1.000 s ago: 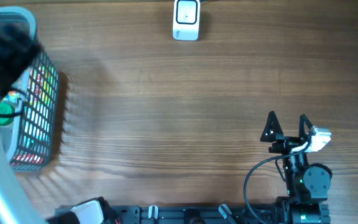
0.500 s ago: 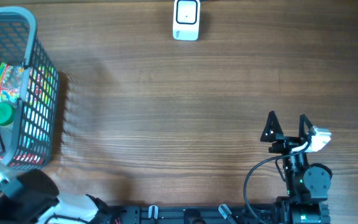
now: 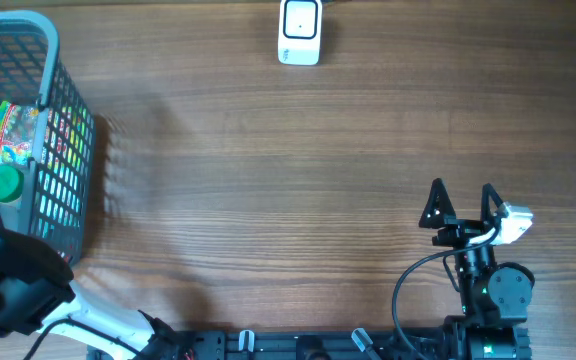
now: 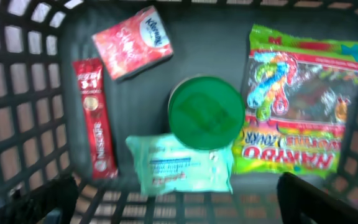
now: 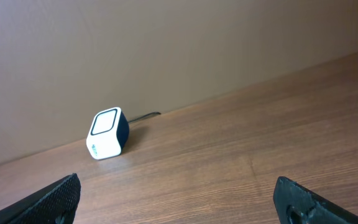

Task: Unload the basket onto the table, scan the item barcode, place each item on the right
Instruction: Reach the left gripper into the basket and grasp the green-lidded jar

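In basket (image 3: pixel 68 170) at bench (image 3: pixel 268 200) left end: green-lidded tub (image 4: pixel 206 112), candy bag (image 4: pixel 303 99), red tissue pack (image 4: pixel 132 42), red sachet (image 4: pixel 95 118), mint wipes (image 4: pixel 182 165). Directly above, left claw (image 4: pixel 179 204) spread wide, empty. Right claw (image 3: pixel 462 198) spread, empty, front right. Scanner (image 3: pixel 300 30) at far edge.

Overhead looks straight down; left wrist peers closely into basket (image 3: pixel 63 170), right wrist low toward scanner (image 5: pixel 107 134).

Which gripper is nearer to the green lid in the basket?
Left. The left gripper hangs open just above the basket, the green lid right below it; the right gripper sits far across the table.
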{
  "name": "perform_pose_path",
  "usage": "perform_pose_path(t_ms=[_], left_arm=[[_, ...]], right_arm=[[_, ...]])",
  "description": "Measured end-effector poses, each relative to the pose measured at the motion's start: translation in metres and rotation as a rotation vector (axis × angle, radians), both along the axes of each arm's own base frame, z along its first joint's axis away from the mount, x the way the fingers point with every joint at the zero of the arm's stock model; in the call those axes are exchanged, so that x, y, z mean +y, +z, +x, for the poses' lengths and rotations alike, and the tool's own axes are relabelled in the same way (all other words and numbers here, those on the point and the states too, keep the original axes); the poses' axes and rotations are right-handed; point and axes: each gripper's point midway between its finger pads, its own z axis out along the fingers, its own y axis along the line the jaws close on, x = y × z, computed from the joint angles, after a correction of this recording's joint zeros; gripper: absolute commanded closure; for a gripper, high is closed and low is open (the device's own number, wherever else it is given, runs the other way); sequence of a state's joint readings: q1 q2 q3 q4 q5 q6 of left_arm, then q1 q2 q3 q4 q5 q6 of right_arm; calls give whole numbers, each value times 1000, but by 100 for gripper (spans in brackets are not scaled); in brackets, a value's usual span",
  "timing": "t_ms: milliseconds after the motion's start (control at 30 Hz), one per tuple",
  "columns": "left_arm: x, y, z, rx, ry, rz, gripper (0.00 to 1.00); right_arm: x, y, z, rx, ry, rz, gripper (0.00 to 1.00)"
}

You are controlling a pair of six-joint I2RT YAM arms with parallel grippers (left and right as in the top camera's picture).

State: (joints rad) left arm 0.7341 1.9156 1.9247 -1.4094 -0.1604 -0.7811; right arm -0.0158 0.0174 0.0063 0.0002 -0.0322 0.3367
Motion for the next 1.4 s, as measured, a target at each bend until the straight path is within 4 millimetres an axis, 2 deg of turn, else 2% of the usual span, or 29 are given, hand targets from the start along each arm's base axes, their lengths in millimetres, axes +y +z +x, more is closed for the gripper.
perform_pose_path(t_ms=[300, 433, 700, 1167, 1233, 1267, 1400], left_arm=[[2, -42, 3, 13, 0, -13, 0], [6, -47, 11, -6, -18, -8, 0], [9, -76, 21, 17, -31, -42, 0], [14, -108, 27, 47, -31, -74, 0], [13, -116, 27, 62, -31, -88, 4], [13, -120, 26, 69, -31, -94, 12], [12, -124, 26, 77, -38, -104, 34]], right_arm=[[0, 0, 0, 0, 0, 0, 0], [0, 0, 0, 0, 0, 0, 0], [0, 0, 0, 0, 0, 0, 0], [0, 0, 0, 0, 0, 0, 0], [0, 0, 0, 0, 0, 0, 0], [0, 0, 0, 0, 0, 0, 0], [0, 0, 0, 0, 0, 0, 0]])
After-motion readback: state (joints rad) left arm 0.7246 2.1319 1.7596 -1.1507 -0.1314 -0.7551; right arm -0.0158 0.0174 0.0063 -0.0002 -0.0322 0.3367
